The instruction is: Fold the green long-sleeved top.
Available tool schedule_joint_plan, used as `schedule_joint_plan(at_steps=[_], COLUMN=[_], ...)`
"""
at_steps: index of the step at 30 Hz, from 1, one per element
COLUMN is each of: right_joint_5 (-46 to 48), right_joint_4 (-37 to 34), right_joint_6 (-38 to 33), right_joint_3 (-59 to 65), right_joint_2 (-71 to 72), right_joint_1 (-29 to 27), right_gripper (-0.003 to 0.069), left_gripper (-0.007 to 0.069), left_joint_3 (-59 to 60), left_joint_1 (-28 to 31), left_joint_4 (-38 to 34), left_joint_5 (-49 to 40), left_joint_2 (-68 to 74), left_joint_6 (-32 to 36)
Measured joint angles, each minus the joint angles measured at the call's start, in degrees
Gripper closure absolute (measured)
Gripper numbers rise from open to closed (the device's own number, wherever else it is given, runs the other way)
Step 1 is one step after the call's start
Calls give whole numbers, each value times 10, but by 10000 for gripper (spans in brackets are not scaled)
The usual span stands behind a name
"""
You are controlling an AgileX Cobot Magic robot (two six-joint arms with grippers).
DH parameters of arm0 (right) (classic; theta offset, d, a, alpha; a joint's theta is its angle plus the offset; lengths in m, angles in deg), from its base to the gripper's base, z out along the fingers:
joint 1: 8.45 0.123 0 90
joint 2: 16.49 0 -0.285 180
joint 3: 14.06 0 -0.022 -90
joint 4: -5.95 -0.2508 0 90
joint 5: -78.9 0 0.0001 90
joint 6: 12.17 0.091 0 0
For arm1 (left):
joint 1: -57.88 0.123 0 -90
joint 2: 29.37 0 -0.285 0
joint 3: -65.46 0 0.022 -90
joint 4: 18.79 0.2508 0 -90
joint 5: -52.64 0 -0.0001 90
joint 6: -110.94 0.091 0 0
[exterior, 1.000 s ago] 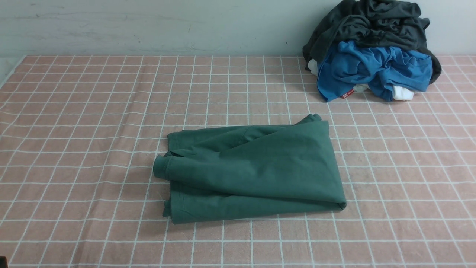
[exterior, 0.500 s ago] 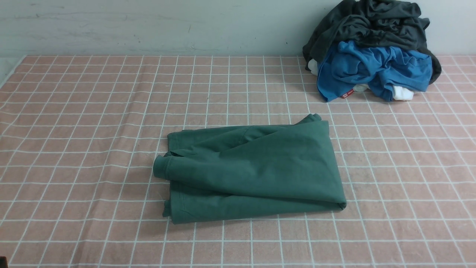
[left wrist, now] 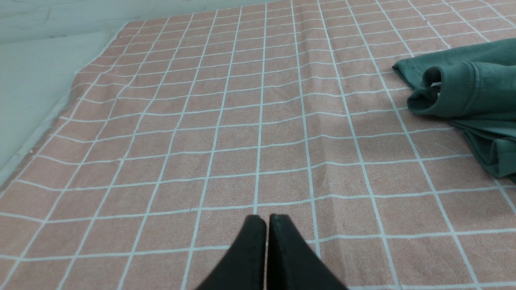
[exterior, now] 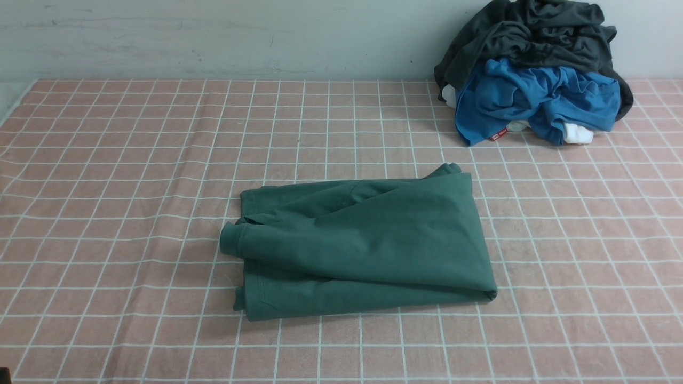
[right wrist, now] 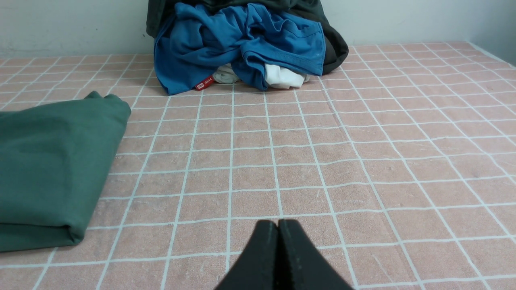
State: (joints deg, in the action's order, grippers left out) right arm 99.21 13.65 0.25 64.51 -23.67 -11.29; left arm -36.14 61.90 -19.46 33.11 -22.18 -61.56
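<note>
Nothing has moved on the pink checked tablecloth (exterior: 106, 213) over the past second: across the three front views the green long-sleeved top (exterior: 363, 245) lies in exactly the same folded bundle, and neither arm enters that view. Judged from how it lies, the folding looks finished or all but finished, with both arms drawn back to the near side of the table.

At the left, the left gripper (left wrist: 267, 219) hovers over bare cloth with its two black fingers pressed together, holding nothing and touching nothing. From its wrist camera, the top's rolled cuff (left wrist: 439, 86) and stitched hem show well apart from it, toward 2 o'clock.

At the centre of the front view, the top sits as a compact, roughly rectangular packet, slightly toward 5 o'clock from the middle of the table. A cuffed sleeve end (exterior: 230, 240) pokes out at its 9 o'clock edge, and the layers fan a little there; the 3 o'clock edge is a clean fold. Whether that loose cuff counts against the fold is a matter of judgement. No logo is visible.

At the right, the right gripper (right wrist: 278, 225) is likewise closed tight and empty above the cloth, the top's folded edge (right wrist: 80, 201) near it at 9 o'clock. At 1 o'clock in the front view, against the wall, a heap of laundry holds a bright blue garment (exterior: 533, 98) beneath a dark charcoal garment (exterior: 533, 32), with bits of white fabric (exterior: 579, 134) showing.
</note>
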Motion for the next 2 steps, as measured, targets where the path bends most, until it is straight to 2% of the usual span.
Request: schedule_joint_plan(at_steps=[2], right_joint_5=[0], right_joint_4=[0], right_joint_6=[0], right_joint_3=[0], right_joint_2=[0], right_joint_1=[0], right_gripper=[673], left_gripper=[627], left_joint_3=[0], left_joint_1=[0], left_joint_4=[0], left_joint_5=[0], left_joint_2=[0], left_joint_6=[0])
